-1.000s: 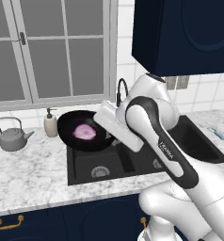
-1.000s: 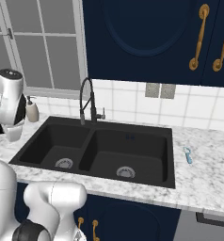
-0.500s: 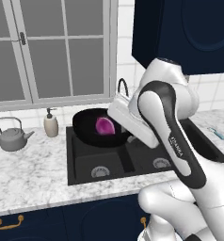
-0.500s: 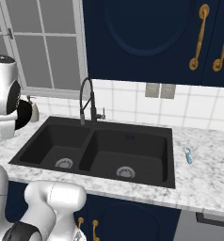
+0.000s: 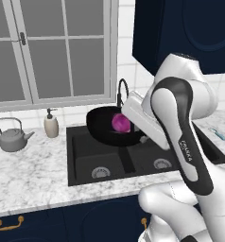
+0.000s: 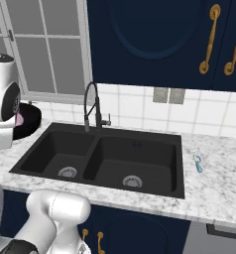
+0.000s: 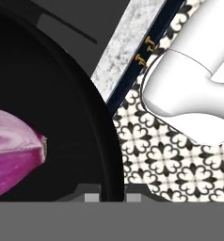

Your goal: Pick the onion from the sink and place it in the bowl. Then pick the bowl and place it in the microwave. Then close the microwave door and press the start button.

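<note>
A glossy black bowl point(image 5: 101, 128) hangs tilted in the air over the left basin of the black sink point(image 5: 98, 163). The magenta onion point(image 5: 120, 123) lies inside it. In the hand view my gripper point(image 7: 112, 196) is shut on the bowl's rim point(image 7: 104, 141), with the onion point(image 7: 15, 155) to the left inside the bowl. From the right base view the bowl point(image 6: 33, 121) shows at the far left, beside the sink point(image 6: 140, 163) and partly behind my arm. The microwave and its door are out of view.
A grey kettle point(image 5: 12, 138) and a soap dispenser point(image 5: 51, 125) stand on the marble counter left of the sink. The dark arched faucet point(image 6: 92, 106) rises behind the basins. A small blue object point(image 6: 198, 163) lies on the counter to the right. Dark blue cabinets hang above.
The arm has swung right and risen a little, carrying the bowl with the onion from the sink's left edge to above the left basin. The grip stays shut.
</note>
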Tool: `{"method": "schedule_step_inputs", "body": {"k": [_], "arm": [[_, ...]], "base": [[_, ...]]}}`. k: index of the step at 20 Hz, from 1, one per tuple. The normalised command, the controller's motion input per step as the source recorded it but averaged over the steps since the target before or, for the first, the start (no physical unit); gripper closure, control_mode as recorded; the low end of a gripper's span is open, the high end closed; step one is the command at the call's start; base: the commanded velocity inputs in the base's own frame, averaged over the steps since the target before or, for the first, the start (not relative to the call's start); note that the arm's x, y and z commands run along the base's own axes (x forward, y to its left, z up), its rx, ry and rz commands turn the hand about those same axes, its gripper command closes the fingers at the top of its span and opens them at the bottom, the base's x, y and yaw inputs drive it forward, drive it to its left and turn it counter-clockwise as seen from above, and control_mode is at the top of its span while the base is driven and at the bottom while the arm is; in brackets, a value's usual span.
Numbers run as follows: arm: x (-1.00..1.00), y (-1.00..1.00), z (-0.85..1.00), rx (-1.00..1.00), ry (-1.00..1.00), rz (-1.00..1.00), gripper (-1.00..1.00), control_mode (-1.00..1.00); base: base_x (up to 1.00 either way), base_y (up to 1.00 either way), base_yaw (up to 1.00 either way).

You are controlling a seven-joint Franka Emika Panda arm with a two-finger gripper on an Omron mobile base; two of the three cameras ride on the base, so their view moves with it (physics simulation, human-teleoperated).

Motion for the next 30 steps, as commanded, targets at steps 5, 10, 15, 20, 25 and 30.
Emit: {"method": "schedule_step_inputs", "body": {"k": [5,10,15,20,25,30], "arm": [[0.0,0.0,0.0,0.0,0.0,0.0,1.0,-1.0],[-0.03,0.0,0.0,0.0,0.0,-0.03,1.0,1.0],[0.0,0.0,0.0,0.0,0.0,0.0,1.0,1.0],[0.0,0.0,0.0,0.0,0.0,0.0,1.0,1.0],[0.0,0.0,0.0,0.0,0.0,0.0,1.0,1.0],[0.0,0.0,0.0,0.0,0.0,0.0,1.0,1.0]], "base": [[0.0,0.0,0.0],[-0.25,0.26,-0.32],[-0.24,0.54,-0.66],[-0.32,0.22,-0.77],[-0.31,0.0,-0.8],[-0.11,-0.15,-0.79]]}}
